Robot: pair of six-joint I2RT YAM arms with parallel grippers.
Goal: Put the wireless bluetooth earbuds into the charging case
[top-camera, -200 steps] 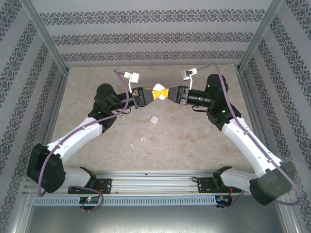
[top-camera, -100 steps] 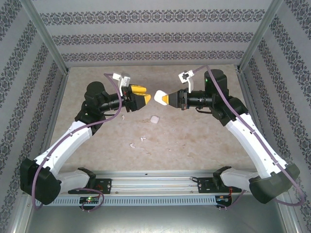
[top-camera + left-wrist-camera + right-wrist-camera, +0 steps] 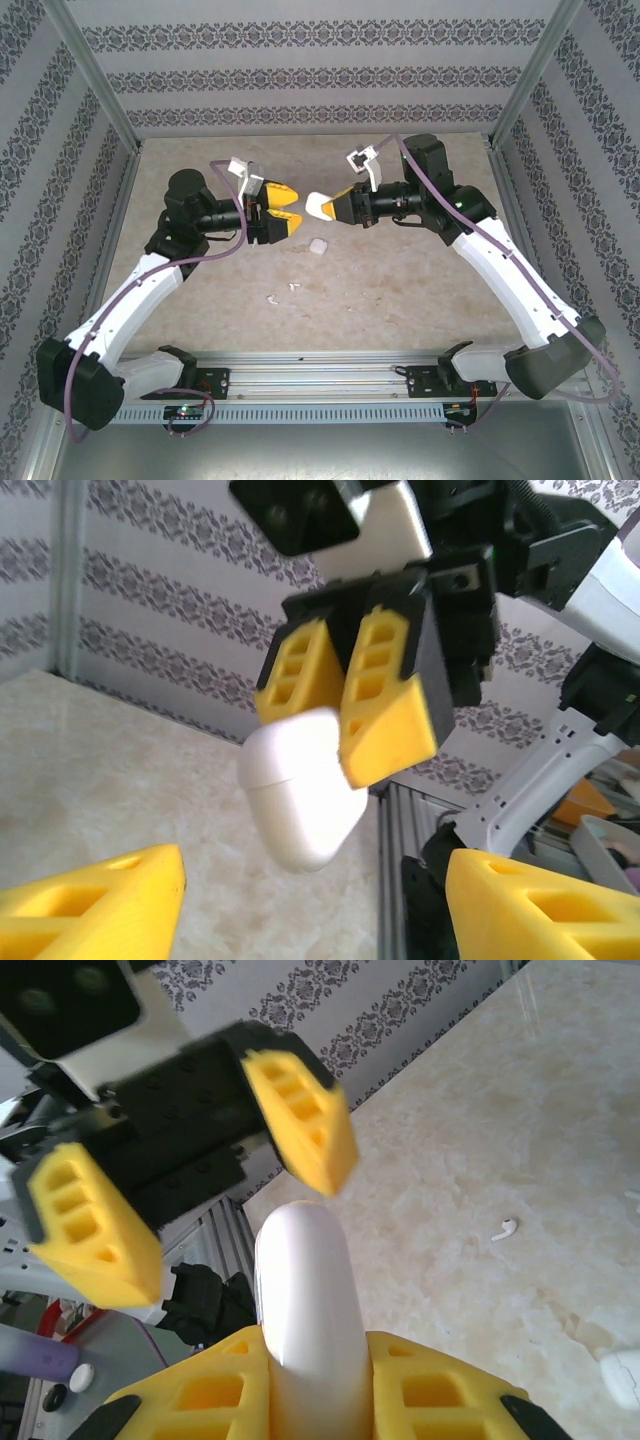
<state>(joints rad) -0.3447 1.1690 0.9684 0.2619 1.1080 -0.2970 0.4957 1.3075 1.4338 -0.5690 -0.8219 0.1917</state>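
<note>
Earbuds [image 3: 272, 298]: 2 loose near table [image 3: 400, 290] centre, apparently not inserted. Right tool [image 3: 338, 205] clamped on white case [image 3: 317, 204], aloft; left tool [image 3: 287, 207] jaws apart, empty. Second case [image 3: 318, 245] on table, centre.

White case [image 3: 318, 204], yellow fingers [image 3: 283, 190], beige marbled table [image 3: 400, 270], seemingly grey floral-striped walls [image 3: 300, 75].
</note>
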